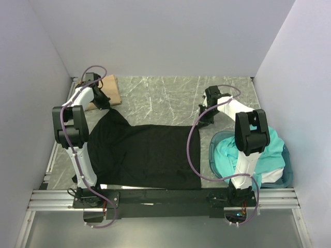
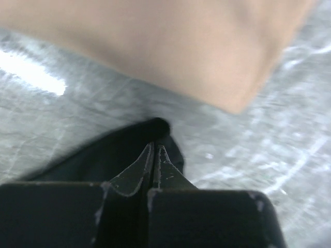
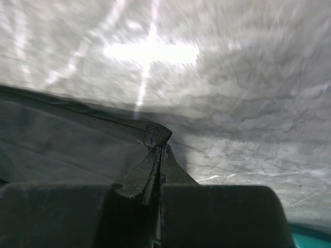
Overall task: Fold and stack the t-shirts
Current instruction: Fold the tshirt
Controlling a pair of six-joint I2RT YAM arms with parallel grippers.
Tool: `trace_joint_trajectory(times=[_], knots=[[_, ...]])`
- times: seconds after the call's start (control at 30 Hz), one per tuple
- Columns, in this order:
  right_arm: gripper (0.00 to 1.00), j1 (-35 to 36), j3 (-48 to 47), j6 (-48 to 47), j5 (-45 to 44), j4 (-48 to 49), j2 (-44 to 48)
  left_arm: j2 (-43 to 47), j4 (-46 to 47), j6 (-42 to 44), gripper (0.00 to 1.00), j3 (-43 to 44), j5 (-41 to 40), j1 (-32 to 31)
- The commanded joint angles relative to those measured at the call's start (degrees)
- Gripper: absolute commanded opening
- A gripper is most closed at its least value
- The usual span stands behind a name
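L gripper [image 2: 155, 152], 10 o'clock, is clenched on a far corner of black t-shirt [image 1: 145, 152], beside tan t-shirt [image 1: 111, 90]. Shirt lies flat mid-table; R gripper [image 3: 159, 151], 2 o'clock, pinches its other far corner. Prob. soft, light, floppy: hem corners should hold best.

You saw the spread shirt [image 1: 145, 155] lying flat across the middle of the table [image 1: 165, 98], in front of the folded shirt [image 1: 111, 92] at the far left. To its right stood the tub [image 1: 213, 155], with heaped shirts [image 1: 227, 152] in it. The left gripper [image 1: 105, 107] sat at the spread shirt's far left corner, the right gripper [image 1: 204, 119] at its far right corner.
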State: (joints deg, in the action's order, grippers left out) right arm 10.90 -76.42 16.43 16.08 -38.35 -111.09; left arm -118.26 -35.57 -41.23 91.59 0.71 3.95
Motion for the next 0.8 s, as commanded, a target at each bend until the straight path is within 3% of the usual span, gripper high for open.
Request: trace_joint_trajectory(times=[0.0,0.33,0.57,0.77], knots=[[0.00,0.35,-4.87,-0.25,-0.69,-1.55,-0.88,1.10,-2.04,-0.51,0.01,5.43,3.85,0.01],[0.00,0.35,-15.24,0.01,-2.98,-5.42,-5.71,-4.34,-5.03,-2.01,0.01,15.01,9.22,1.15],[0.00,0.18,-26.48,0.10,-5.96,-9.37,-11.51,-8.74,-8.63,-2.10,0.01,26.34,10.01,1.68],[0.00,0.09,-34.22,0.01,-7.72,-11.92,-14.59,-7.43,-9.61,-2.45,0.01,27.43,10.98,2.65]])
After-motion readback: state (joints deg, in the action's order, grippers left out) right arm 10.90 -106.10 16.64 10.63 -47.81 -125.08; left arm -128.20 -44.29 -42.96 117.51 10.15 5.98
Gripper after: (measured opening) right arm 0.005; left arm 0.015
